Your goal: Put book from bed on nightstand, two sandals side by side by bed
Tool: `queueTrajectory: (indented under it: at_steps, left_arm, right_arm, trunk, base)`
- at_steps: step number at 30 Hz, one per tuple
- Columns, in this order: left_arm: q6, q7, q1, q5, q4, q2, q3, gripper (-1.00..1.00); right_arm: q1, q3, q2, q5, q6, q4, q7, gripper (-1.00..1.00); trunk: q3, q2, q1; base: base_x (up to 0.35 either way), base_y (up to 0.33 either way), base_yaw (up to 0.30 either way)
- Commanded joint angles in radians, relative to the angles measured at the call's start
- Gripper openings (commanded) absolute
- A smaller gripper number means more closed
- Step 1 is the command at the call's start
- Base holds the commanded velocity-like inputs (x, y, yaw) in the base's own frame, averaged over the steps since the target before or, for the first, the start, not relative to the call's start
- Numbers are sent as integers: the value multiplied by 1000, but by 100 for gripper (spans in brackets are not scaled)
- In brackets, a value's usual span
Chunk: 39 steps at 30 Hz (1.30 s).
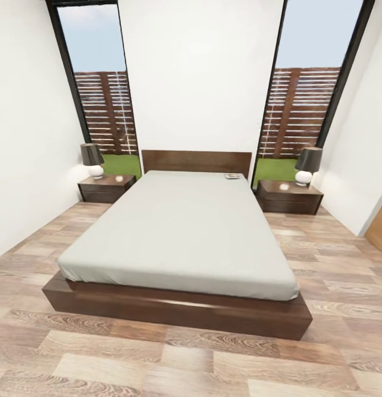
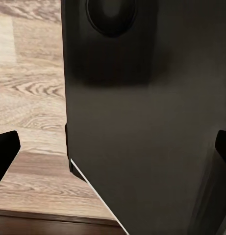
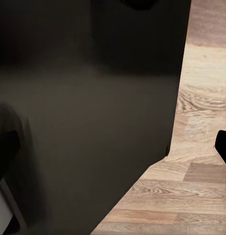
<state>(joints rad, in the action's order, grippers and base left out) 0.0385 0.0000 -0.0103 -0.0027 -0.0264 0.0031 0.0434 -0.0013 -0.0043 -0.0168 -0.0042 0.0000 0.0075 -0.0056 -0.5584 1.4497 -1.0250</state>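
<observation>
Where mattress meets headboard, book (image 1: 232,176) lies flat, long axis crosswise.

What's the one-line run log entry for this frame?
stage: facing bed foot | book on mattress by headboard, right side | nearest: right nightstand | sandals: unseen | grippers: open, empty

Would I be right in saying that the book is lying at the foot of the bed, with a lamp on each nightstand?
Not quite: in the head view the book lies at the head end of the bed, near the headboard, not the foot. A lamp does stand on each nightstand.
</observation>
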Motion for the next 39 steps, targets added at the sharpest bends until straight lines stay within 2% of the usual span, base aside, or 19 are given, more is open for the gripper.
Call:
queueTrajectory:
  at_steps: [1,39]
  left_arm:
    - [1,0,0,0,-1,0,4,100]
    - [1,0,0,0,-1,0,4,100]
  right_arm:
    - [0,0,0,0,0,0,-1,100]
    - [0,0,0,0,0,0,-1,100]
  trunk:
    - [-1,0,0]
    - [-15,0,0]
  base:
    - [0,0,238]
    - [0,0,238]
